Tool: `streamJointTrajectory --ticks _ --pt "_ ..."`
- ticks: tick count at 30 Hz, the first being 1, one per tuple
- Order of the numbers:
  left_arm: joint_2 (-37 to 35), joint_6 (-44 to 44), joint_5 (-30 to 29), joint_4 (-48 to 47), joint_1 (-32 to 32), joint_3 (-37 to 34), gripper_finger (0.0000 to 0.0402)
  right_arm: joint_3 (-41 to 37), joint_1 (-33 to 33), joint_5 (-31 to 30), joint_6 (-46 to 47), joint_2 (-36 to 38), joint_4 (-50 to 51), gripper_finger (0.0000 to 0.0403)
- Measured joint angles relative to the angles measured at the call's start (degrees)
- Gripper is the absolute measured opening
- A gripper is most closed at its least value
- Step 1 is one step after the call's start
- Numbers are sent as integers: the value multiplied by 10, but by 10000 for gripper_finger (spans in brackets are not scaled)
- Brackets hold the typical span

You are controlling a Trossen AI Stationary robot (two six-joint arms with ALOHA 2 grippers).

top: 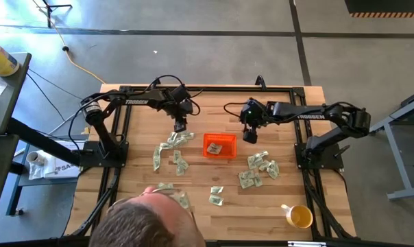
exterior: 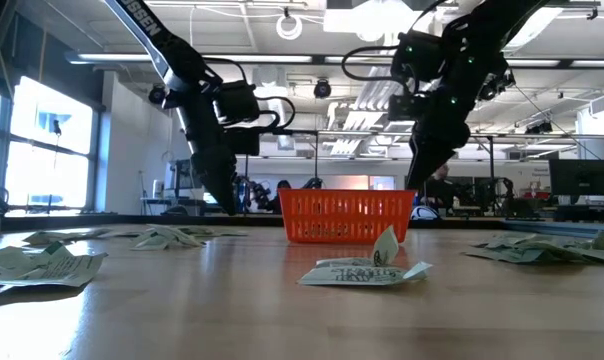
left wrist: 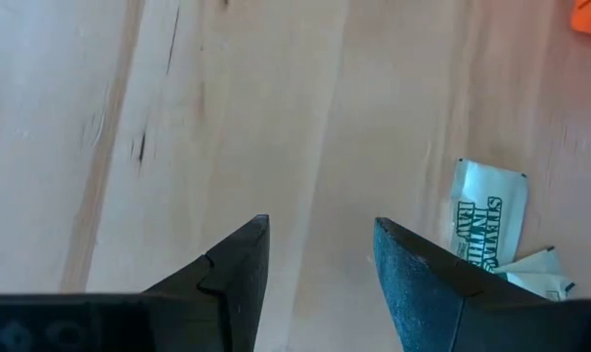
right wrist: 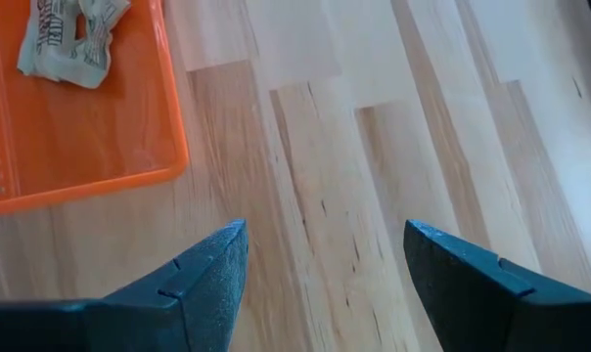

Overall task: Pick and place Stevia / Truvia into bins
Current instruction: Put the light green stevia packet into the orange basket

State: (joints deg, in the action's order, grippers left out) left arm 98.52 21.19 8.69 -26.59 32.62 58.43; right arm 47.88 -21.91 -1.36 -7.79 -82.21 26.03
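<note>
Someone's head (top: 152, 223) fills the overhead view's near edge; beyond it, sweetener packets (top: 258, 169) lie scattered around the orange bin (top: 220, 145), which already holds one. At table height, both arms hang on either side of the bin. Wrist views show the left gripper (left wrist: 320, 259) and right gripper (right wrist: 325, 264) released, empty. Packets look light and limp; pinch a raised edge.

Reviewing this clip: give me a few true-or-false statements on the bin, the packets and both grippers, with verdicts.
1. The orange bin already holds at least one packet. True.
2. The left gripper is shut on a packet. False: its fingers are apart with bare wood between them.
3. The right gripper is open and empty, beside the bin. True.
4. All packets lie on one side of the bin. False: loose packets lie on the left arm's side, more packets on the right arm's side.
5. A yellow cup stands inside the bin. False: it stands on the table near the right front corner.
</note>
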Motion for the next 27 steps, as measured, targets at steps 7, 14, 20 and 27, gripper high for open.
streamJointTrajectory --ticks 7,14,20,27 --pt "0 0 0 0 0 0 218 0 -2 0 0 0 -3 263" --pt "0 0 0 10 0 0 218 0 -13 0 0 0 -3 263" --pt "0 0 0 16 0 0 218 0 -18 -2 2 0 -3 263" --pt "0 0 -1 24 0 0 218 0 -18 -2 2 0 -3 263"
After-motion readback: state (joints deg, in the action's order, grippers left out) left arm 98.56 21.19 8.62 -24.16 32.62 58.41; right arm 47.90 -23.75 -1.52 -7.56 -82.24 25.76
